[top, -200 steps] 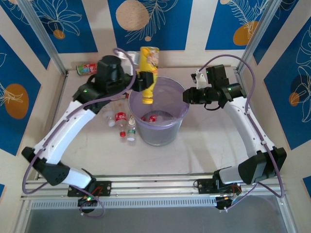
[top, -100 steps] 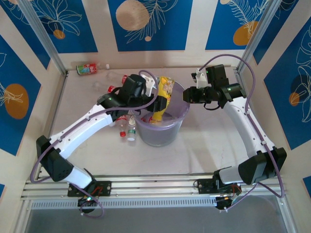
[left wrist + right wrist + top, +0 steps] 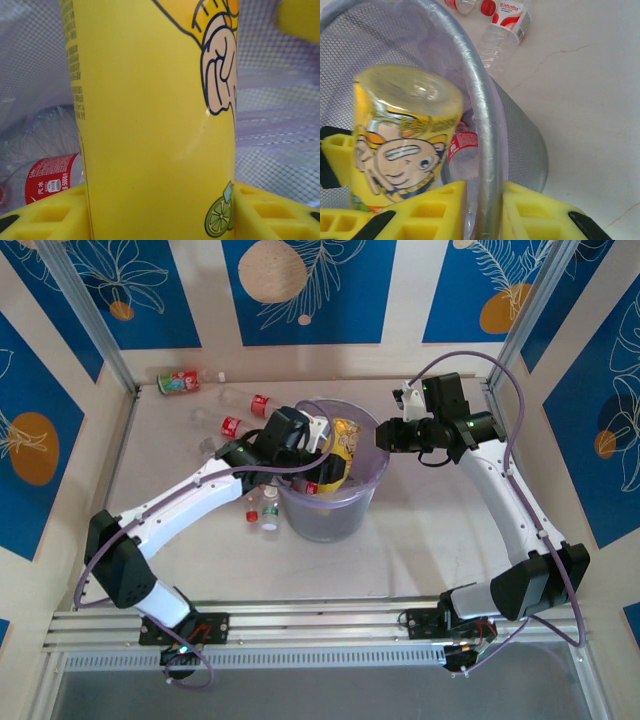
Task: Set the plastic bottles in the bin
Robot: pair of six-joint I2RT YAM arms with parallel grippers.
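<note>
We see the left gripper (image 3: 327, 454) down inside the bin (image 3: 372, 480), clamped on the yellow bottle (image 3: 345, 440). From above, that bottle leans toward the far right of the rim, with most of its body below the lip. On the left wrist camera the left gripper (image 3: 160, 220) shows one yellow finger on each side of the yellow bottle (image 3: 155, 115), pressed against its cartoon label, with the mesh wall of the bin (image 3: 280, 130) right behind. Low at the left lies a red-labelled bottle (image 3: 50, 182), on the bottom of the bin.

Over on the right, the right gripper (image 3: 384, 437) sits at the right-hand rim. The wrist view makes it plain: the right gripper (image 3: 485, 190) straddles the rim of the bin (image 3: 487, 125), one of its fingers (image 3: 437, 210) inside and the other outside, closed narrow on that rim. Through the same camera we catch the yellow bottle (image 3: 400, 145) with a clear round end facing up, and the red-labelled bottle (image 3: 462, 142) beneath it.

Out on the bench (image 3: 450, 530), more bottles wait. A green-and-red bottle (image 3: 180, 382) lies at the far left corner, well away from the bin. Two clear bottles (image 3: 255, 403) with red labels lie beyond the left arm, and two small bottles (image 3: 260, 514) sit just beside the bin's near left wall.
</note>
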